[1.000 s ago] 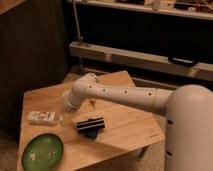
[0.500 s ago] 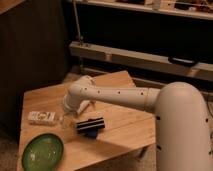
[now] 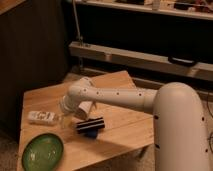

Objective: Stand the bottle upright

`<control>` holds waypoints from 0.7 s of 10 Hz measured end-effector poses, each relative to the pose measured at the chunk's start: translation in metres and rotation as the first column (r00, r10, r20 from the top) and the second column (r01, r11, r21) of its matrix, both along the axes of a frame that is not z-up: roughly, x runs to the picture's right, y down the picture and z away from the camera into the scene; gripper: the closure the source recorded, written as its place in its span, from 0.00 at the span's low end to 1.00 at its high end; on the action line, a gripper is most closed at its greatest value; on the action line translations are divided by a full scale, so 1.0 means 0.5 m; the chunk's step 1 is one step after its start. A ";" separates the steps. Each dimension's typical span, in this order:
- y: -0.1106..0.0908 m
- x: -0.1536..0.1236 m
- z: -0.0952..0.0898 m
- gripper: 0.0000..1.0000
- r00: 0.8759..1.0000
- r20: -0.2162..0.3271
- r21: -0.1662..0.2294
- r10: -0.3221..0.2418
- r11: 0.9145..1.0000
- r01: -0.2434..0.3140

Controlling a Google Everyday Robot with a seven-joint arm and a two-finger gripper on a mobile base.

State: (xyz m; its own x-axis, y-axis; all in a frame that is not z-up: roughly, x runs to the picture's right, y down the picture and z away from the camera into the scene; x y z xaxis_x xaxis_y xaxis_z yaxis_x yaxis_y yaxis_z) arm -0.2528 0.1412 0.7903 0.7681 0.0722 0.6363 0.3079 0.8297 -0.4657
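The bottle (image 3: 42, 117) lies on its side near the left edge of the wooden table (image 3: 120, 112), whitish with a pale printed label. My white arm reaches in from the lower right across the table. Its gripper (image 3: 68, 111) hangs low over the tabletop, just right of the bottle's end and apart from it. The wrist hides most of the gripper; the jaws stand open with nothing in them.
The gripper's translucent fingers show at the arm's end. A black bar with a blue underside (image 3: 90, 125) lies just right of it. A green plate (image 3: 42, 152) sits at the front left corner. A dark cabinet and a rail stand behind the table.
The arm has swung left and lower, bringing the gripper closer to the bottle. The bottle, bar and plate have not moved.
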 end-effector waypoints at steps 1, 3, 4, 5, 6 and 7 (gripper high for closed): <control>0.001 0.003 0.005 0.20 1.000 -0.010 -0.004 0.006 1.000 -0.006; 0.005 0.007 0.026 0.20 0.999 -0.038 -0.017 0.022 1.000 -0.023; 0.006 0.009 0.038 0.20 0.998 -0.049 -0.023 0.030 0.999 -0.031; 0.006 0.016 0.060 0.20 0.997 -0.066 -0.033 0.046 0.998 -0.048; 0.009 0.017 0.069 0.20 0.996 -0.074 -0.038 0.054 0.998 -0.057; 0.012 0.015 0.075 0.20 0.995 -0.079 -0.042 0.061 0.997 -0.065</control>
